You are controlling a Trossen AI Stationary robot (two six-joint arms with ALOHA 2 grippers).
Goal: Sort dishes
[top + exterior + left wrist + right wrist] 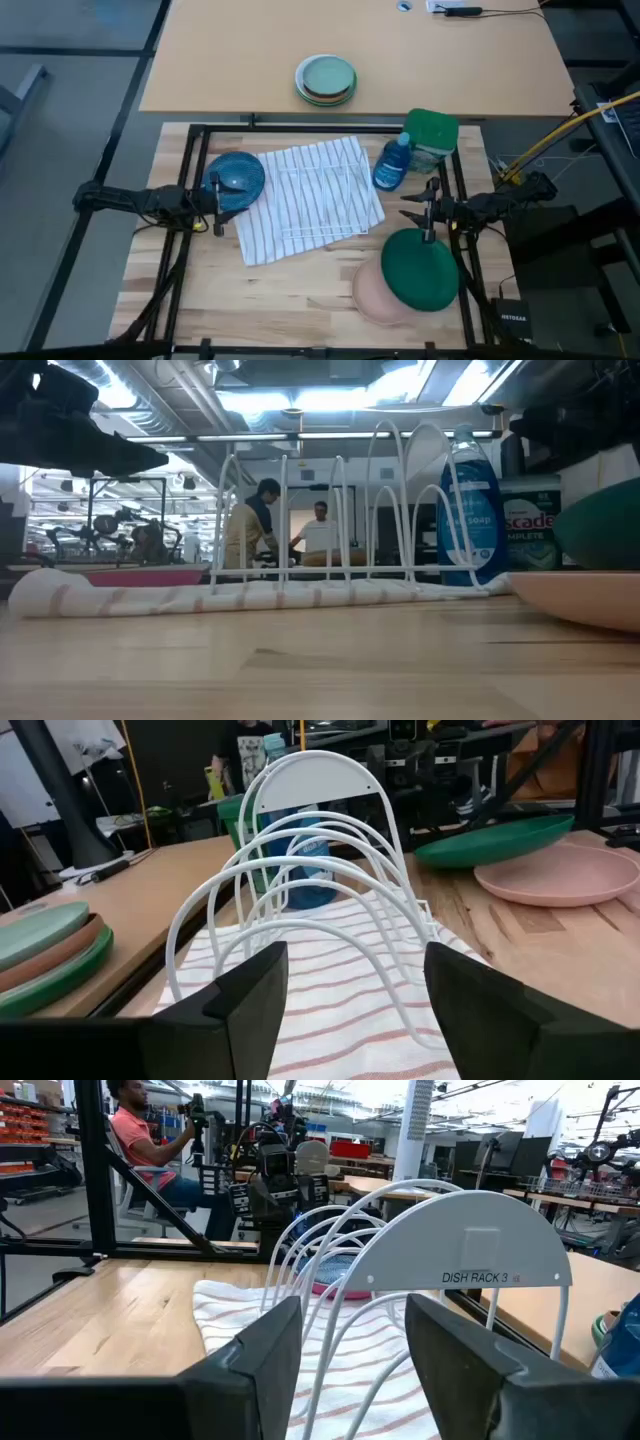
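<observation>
The dark green plate [420,268] lies tilted at the near right, its edge resting on the salmon-pink plate [372,292]. Both also show in the left wrist view, the green plate [495,838] above the pink plate [560,880]. The blue bowl [237,176] sits at the left of the striped towel. In the right wrist view a magenta rim [338,1288] shows under the bowl [330,1268]. My left gripper [222,197] is open and empty at the bowl's near right side. My right gripper [415,205] is open and empty, above the green plate's far edge. Both point at the wire dish rack [320,185].
The white wire rack [300,870] stands on a striped towel [300,215] mid-table. A blue soap bottle [392,163] and a green box [432,135] stand at the far right. Stacked pale green plates [326,80] sit on the far table. People show in the room behind.
</observation>
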